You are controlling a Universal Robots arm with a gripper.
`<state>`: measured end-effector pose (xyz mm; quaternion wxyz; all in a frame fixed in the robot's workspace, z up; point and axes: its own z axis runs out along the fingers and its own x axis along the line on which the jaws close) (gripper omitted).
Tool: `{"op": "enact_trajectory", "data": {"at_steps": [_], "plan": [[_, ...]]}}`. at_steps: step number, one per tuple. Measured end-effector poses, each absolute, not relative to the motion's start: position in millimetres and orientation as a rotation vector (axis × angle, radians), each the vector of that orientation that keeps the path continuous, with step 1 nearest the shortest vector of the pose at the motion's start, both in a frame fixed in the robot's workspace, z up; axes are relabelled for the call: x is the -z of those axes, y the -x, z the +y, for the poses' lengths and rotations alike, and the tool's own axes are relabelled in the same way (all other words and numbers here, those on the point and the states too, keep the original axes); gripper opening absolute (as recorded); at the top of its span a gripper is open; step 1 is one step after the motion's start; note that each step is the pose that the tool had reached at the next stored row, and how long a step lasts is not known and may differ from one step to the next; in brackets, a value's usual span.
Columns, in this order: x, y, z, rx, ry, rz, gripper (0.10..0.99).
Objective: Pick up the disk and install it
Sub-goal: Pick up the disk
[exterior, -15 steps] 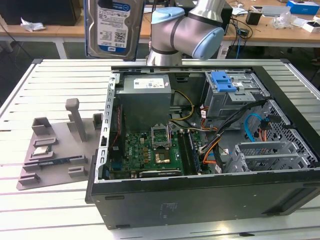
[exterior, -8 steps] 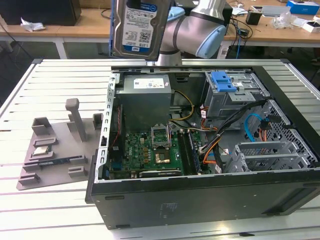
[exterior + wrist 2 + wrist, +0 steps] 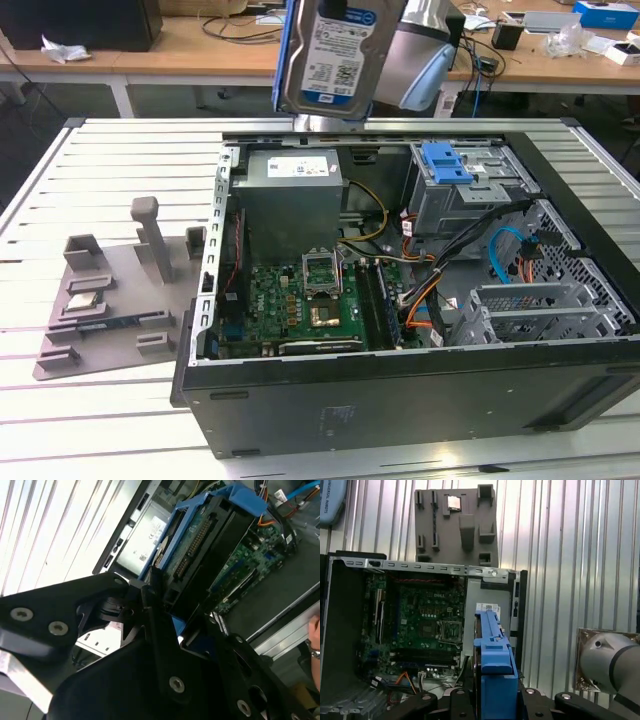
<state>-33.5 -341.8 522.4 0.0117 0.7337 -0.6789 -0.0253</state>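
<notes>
The gripper is clamping the disk, suspending it upright above the open computer case on the slatted table; desks are standing behind.

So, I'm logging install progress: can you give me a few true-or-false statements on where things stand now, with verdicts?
1. The gripper holds the disk in the air above the case. True.
2. The disk sits in its bay. False: it hangs clear of the drive cage.
3. A grey plate lies on the table beside the case, at the exterior view's left. True.
4. The case is closed. False: it lies open, with its motherboard showing.
</notes>
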Motion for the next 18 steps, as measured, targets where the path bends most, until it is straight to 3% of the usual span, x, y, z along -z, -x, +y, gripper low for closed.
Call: {"op": "enact_trajectory", "data": {"at_steps": [7,18], "plan": [[-522,14,-342,0.13,-2.308,-2.141,0.365],[-521,14,-348,0.131,-2.242,-2.215,0.365]]}}
